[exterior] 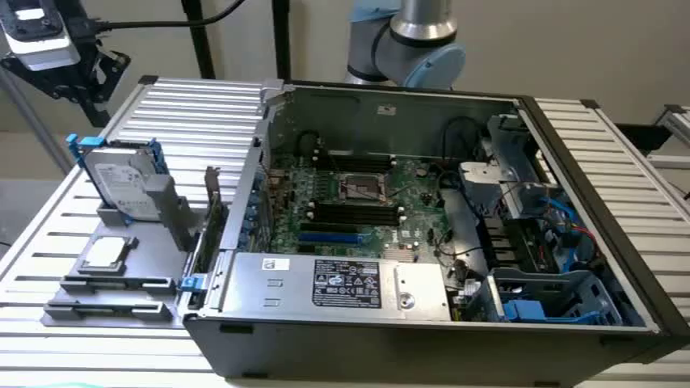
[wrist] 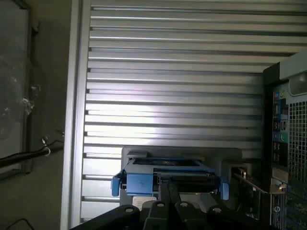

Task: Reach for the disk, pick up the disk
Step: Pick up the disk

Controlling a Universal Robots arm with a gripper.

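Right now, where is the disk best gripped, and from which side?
Probably grip the disk across its flat faces at the top edge, coming from above: it stands upright on edge in the grey holder, so only its upper part is free.

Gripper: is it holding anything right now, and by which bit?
Nothing is held. The gripper hangs up in the air, apart from the disk, which stands on its edge in a grey stand, untouched.

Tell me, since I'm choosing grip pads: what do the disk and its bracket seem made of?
The disk looks like bare metal: silver-grey with a dull sheen, under a white printed label. Its bracket looks like moulded plastic: uniform bright blue, no metallic glint, though I can't be sure.
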